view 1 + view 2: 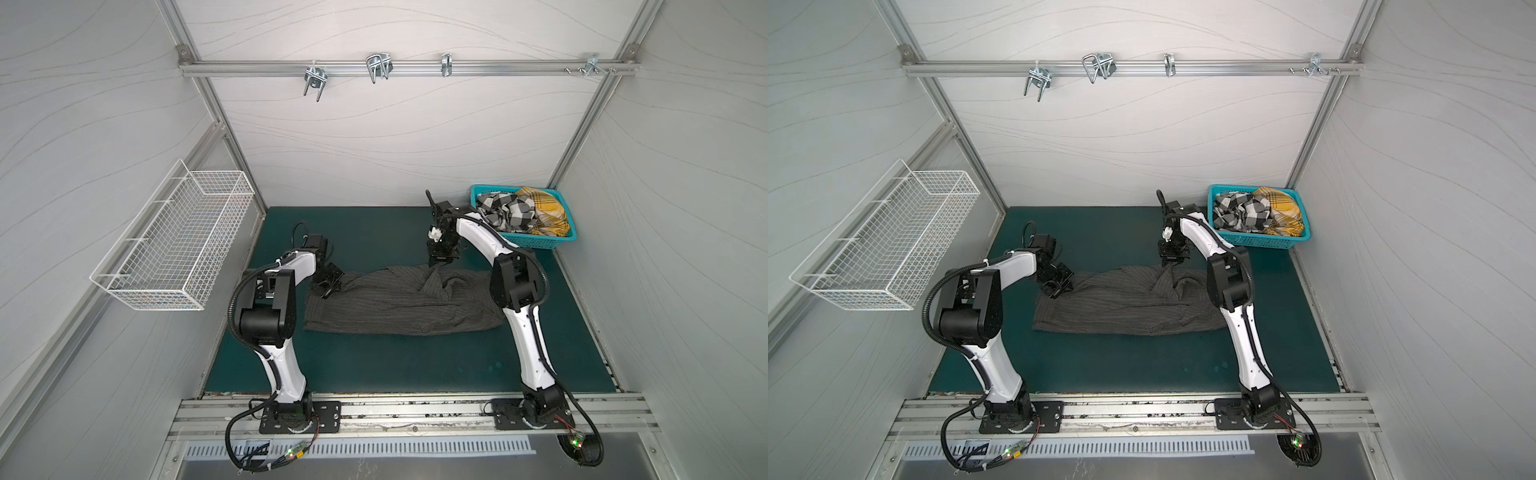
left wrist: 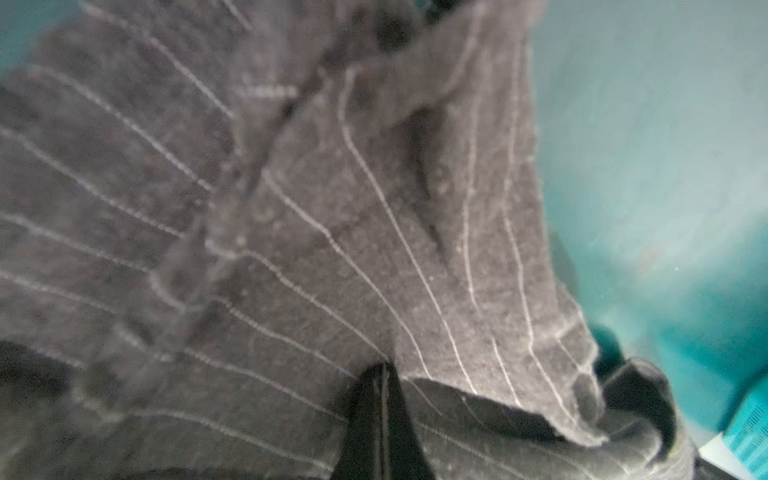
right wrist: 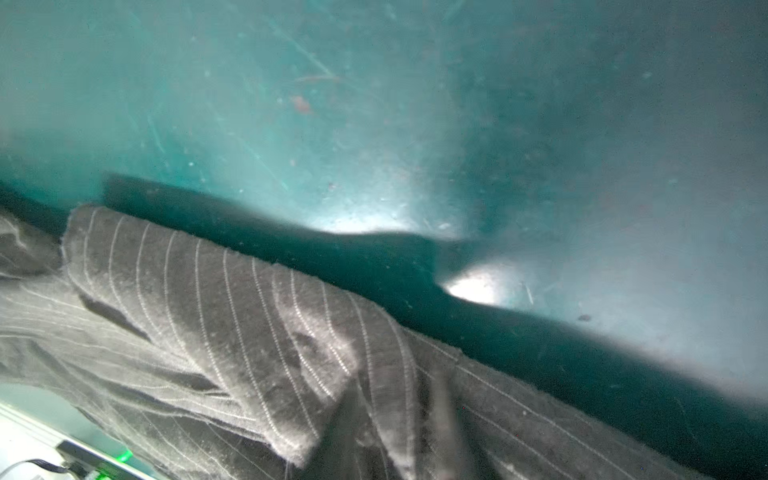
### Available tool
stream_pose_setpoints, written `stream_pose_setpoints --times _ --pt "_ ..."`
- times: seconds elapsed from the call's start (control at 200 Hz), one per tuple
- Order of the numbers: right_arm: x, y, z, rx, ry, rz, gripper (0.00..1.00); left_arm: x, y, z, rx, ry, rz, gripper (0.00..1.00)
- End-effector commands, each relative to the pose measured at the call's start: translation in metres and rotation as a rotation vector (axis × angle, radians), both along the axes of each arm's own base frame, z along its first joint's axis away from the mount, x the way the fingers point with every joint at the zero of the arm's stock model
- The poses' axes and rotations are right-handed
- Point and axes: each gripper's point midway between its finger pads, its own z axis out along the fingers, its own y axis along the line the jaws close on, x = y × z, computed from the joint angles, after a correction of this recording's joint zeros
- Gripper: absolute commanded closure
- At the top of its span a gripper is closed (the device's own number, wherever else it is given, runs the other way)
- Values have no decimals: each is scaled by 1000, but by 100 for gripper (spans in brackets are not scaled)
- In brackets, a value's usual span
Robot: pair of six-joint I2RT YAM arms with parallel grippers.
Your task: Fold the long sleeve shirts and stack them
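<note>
Pinstriped shirt (image 1: 399, 307) edges w/ open mat (image 1: 374, 365)

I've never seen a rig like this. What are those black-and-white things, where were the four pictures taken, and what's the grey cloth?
Those are two robot arms. Two pictures look down from overhead; the two blurry close-ups come from cameras on the arms' wrists. On the green mat lies a dark pinstriped shirt. The left fingers are pinched shut on its edge; the right fingers seem to pinch a raised fold. A blue basket holds a checked shirt and a yellow plaid shirt.
</note>
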Motion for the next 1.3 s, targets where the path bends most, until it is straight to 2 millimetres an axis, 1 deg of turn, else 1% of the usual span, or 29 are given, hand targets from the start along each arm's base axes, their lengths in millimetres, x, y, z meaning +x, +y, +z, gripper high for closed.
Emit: stream_pose_setpoints --times 0.0,0.035,0.115,0.165,0.185,0.22,0.3,0.375,0.465,0.52,0.605,0.65,0.725,0.77,0.785,0.8,0.835,0.865,0.89,0.93,0.97,1.015,1.091,1.146,1.216,1.251,1.281,1.296 --pt "4 -2 18 -23 -57 12 96 -23 16 -17 62 73 12 100" --pt "7 -7 28 -39 -88 0 100 -27 18 -19 64 81 19 100" --pt "12 -20 55 -76 -174 -39 100 -34 27 -24 74 95 33 100" --pt "13 -28 80 -85 -240 -66 100 -35 31 -24 82 94 36 100" --pt "13 -31 85 -90 -255 -73 100 -36 33 -25 86 96 36 100" --pt "11 -35 103 -84 -294 -89 100 -37 34 -25 92 97 33 100" --pt "2 -44 131 -87 -348 -122 100 -38 38 -26 105 100 29 100" --pt "-7 -48 148 -90 -389 -134 100 -40 39 -28 107 104 28 100" --pt "-25 -38 158 -99 -421 -88 100 -41 38 -30 109 102 23 100" --pt "-39 -29 157 -115 -429 -38 100 -40 38 -30 104 101 24 100" --pt "-66 -9 147 -128 -422 40 100 -39 36 -29 95 97 21 100" --pt "-86 4 139 -129 -415 91 100 -38 35 -27 87 90 22 100" --pt "-124 24 118 -151 -397 189 100 -36 34 -23 84 76 21 100" --pt "-152 35 101 -154 -369 249 85 -34 34 -20 85 69 21 100" --pt "-160 37 95 -153 -354 263 79 -33 34 -20 85 67 19 100" --pt "-169 41 89 -154 -340 280 71 -33 34 -19 86 66 17 100" --pt "-190 47 78 -151 -304 312 58 -32 34 -18 84 66 15 100" --pt "-203 50 71 -152 -278 333 45 -32 34 -18 85 66 12 100" --pt "-212 50 67 -161 -260 346 39 -31 34 -18 83 68 10 100" --pt "-220 47 63 -183 -244 350 35 -31 34 -17 83 67 10 100" --pt "-220 39 65 -200 -230 327 33 -29 33 -15 82 62 7 100" --pt "-212 30 73 -196 -215 279 32 -27 32 -11 79 53 2 100" --pt "-187 16 92 -140 -191 175 32 -23 31 -3 75 30 -3 100" --pt "-160 5 106 -74 -196 95 31 -20 29 5 74 9 -16 98" --pt "-123 -3 113 0 -185 6 31 -17 25 14 75 -14 -41 97" --pt "-110 -3 106 27 -147 -13 31 -16 24 18 75 -21 -54 96" --pt "-94 -5 104 54 -122 -34 31 -16 22 21 75 -28 -65 96" --pt "-87 -6 99 55 -103 -46 31 -15 22 23 74 -32 -67 96"
